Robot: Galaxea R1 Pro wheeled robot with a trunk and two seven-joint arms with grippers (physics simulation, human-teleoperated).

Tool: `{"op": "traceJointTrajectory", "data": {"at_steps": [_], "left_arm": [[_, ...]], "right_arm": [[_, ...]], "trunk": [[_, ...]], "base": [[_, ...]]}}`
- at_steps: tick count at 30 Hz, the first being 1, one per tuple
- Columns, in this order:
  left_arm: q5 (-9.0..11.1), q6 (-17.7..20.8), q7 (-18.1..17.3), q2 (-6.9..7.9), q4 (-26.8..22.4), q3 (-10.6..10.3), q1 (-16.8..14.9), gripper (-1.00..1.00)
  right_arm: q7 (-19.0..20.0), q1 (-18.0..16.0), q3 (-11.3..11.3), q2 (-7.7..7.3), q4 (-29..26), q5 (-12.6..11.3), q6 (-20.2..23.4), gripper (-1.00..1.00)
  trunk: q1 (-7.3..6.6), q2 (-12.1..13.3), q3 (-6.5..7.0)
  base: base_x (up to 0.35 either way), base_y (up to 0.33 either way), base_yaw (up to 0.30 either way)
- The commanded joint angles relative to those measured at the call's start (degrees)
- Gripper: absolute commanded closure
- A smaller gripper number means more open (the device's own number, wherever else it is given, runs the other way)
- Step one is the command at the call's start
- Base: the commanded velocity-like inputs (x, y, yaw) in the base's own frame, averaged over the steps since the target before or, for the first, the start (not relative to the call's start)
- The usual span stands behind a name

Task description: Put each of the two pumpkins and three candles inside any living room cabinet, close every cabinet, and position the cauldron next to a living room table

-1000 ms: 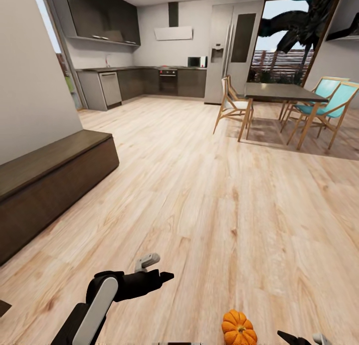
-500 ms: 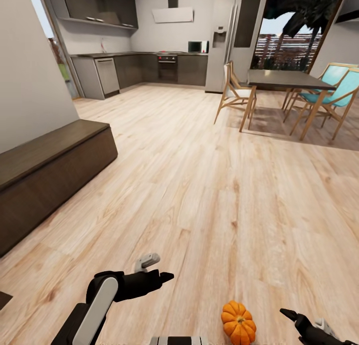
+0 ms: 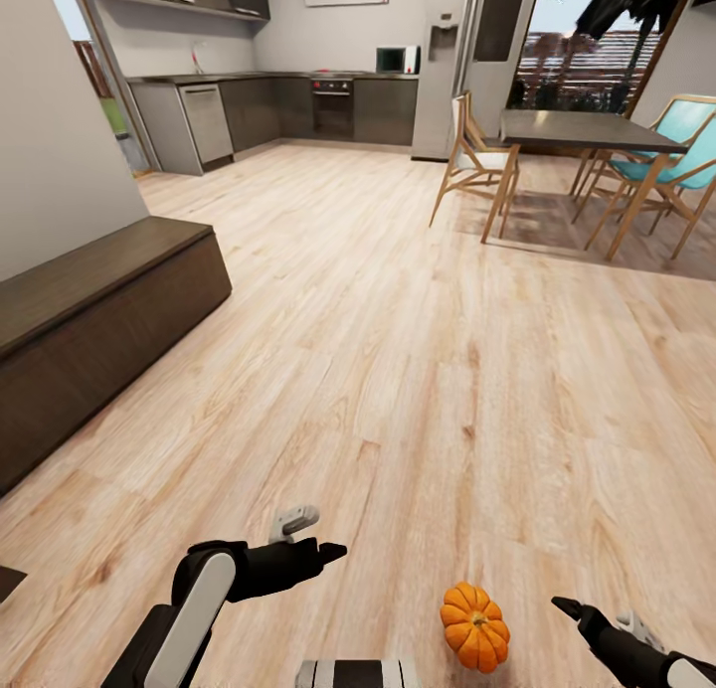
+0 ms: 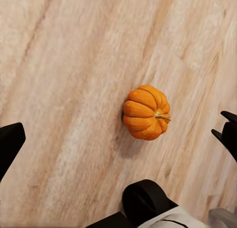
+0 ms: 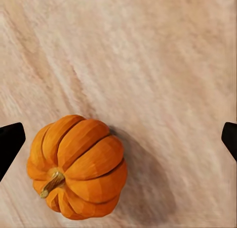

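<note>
Wood floor [image 3: 398, 370] w/ orange pumpkin [image 3: 475, 626]

Pumpkin [image 3: 475, 626] on wood floor [image 3: 418, 370], between left gripper [image 3: 323, 539] and right gripper [image 3: 577, 608]. Dark cabinet [image 3: 89, 330] along left wall. Dining table [image 3: 587, 131], chairs far right.
</note>
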Motion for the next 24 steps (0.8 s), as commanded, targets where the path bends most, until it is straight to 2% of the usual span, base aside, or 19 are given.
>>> {"op": "traceJointTrajectory", "data": {"at_steps": [1,5,12,17,24], "left_arm": [[0.6,0.2,0.6,-0.02,-0.1,0.0,0.0,-1.0],[0.6,0.2,0.6,-0.04,-0.1,-0.1,0.0,-1.0],[0.6,0.2,0.6,-0.03,-0.1,-0.1,0.0,-1.0],[0.6,0.2,0.6,0.03,-1.9,0.1,0.0,-1.0],[0.6,0.3,0.6,0.04,-2.4,0.2,0.0,-1.0]], "right_arm": [[0.2,0.0,0.5,-0.04,0.0,-0.6,-0.2,-1.0],[0.9,0.0,0.8,0.01,0.0,-0.5,-2.3,-1.0],[2.5,0.0,3.5,0.03,0.0,-0.5,-4.5,-1.0],[3.0,0.0,3.8,0.05,0.0,-0.5,-5.6,-1.0],[6.8,0.0,3.9,0.05,0.0,-0.5,-7.9,-1.0]], "trunk": [[0.01,0.0,-0.27],[0.11,-0.1,-1.16],[0.11,-0.1,-1.16],[0.11,-0.1,-1.16],[0.11,-0.1,-1.16]], "base": [[0.0,0.0,0.0],[0.0,0.0,0.0],[0.0,0.0,0.0],[0.012,0.012,0.0],[0.068,0.067,0.0]]}}
